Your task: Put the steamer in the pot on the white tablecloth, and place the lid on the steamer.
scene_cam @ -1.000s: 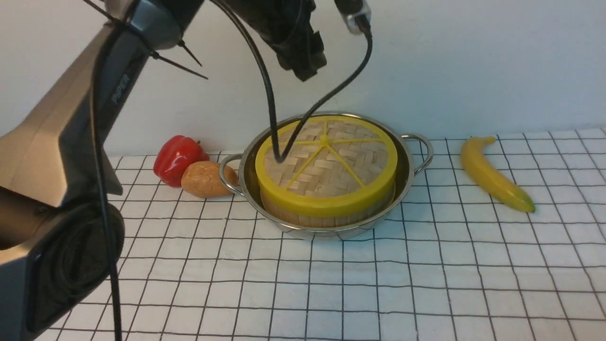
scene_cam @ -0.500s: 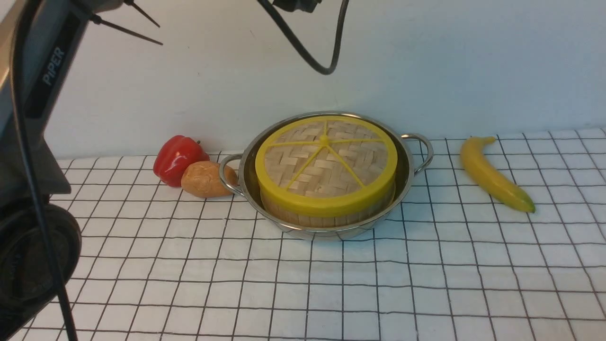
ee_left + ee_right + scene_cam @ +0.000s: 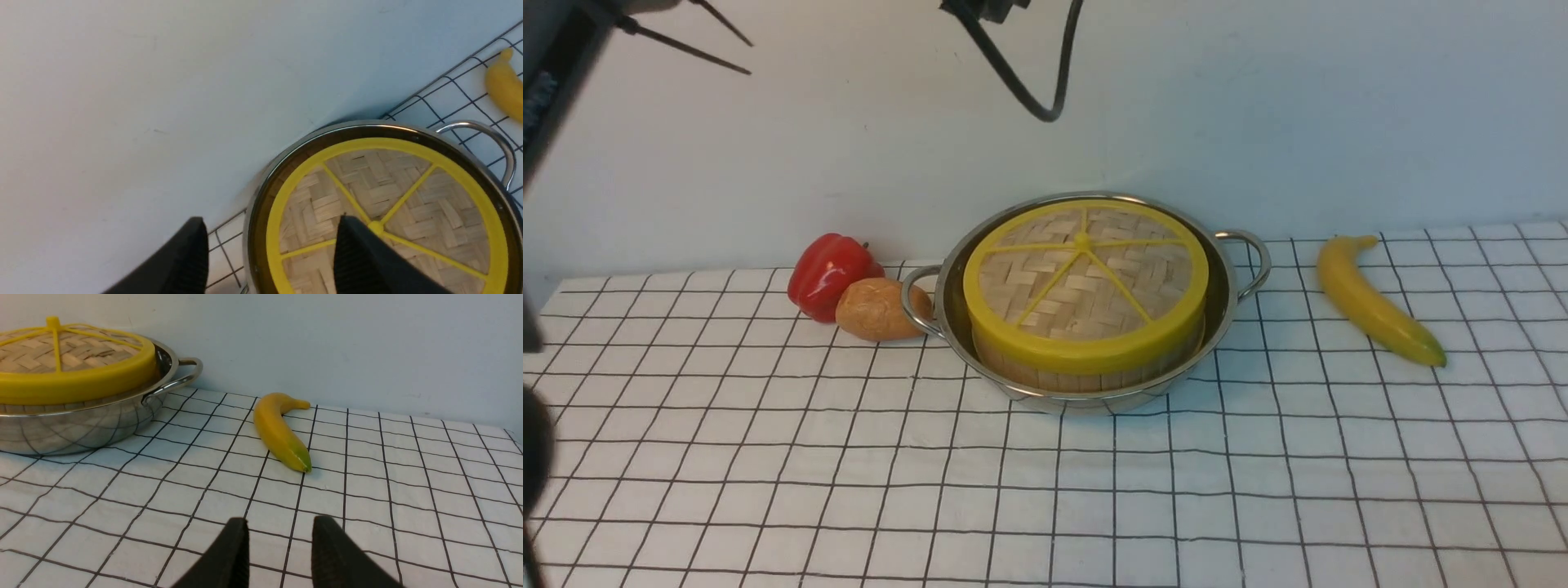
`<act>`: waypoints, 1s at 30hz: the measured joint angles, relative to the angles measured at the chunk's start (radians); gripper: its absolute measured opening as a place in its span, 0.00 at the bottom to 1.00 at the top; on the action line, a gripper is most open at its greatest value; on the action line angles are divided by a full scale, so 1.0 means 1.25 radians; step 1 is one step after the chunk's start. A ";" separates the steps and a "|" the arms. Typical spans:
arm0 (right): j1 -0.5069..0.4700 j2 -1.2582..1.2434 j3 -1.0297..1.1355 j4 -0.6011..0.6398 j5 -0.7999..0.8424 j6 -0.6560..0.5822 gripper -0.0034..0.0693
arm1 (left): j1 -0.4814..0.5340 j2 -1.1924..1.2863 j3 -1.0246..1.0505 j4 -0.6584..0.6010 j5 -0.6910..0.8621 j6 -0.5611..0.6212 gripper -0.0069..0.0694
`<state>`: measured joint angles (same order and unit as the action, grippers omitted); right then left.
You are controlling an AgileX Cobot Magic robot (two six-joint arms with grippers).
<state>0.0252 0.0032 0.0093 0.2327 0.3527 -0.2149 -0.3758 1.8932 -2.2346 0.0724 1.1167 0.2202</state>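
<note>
The steel pot [image 3: 1227,282] stands on the white gridded tablecloth [image 3: 1094,506] near the back wall. The steamer [image 3: 1086,377] sits inside it, with only its slatted wall showing. The woven lid [image 3: 1086,282] lies flat on the steamer and hides its contents. My left gripper [image 3: 271,222] is open and empty, high above the lid's [image 3: 392,192] wall-side edge. It is out of the front view. My right gripper [image 3: 280,524] is open and empty, low over the bare cloth, to the right of the pot [image 3: 81,428] and well in front of the banana.
A red pepper [image 3: 829,273] and a brown potato [image 3: 878,309] lie against the pot's left handle. A banana [image 3: 1372,298] lies to the pot's right, also in the right wrist view [image 3: 280,430]. The wall stands close behind the pot. A black cable [image 3: 1021,82] hangs at the top.
My left arm has risen and drawn back to the left, leaving most of the front view. Its cable has lifted off the lid. Lid, steamer and pot have not moved.
</note>
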 joint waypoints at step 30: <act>0.000 0.000 0.000 0.000 -0.002 0.000 0.38 | 0.343 -1.384 1.612 -0.049 -0.576 -0.093 0.60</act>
<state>0.0252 0.0032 0.0093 0.2327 0.3507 -0.2149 0.0533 0.1631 -0.2198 0.0106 0.3966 0.1042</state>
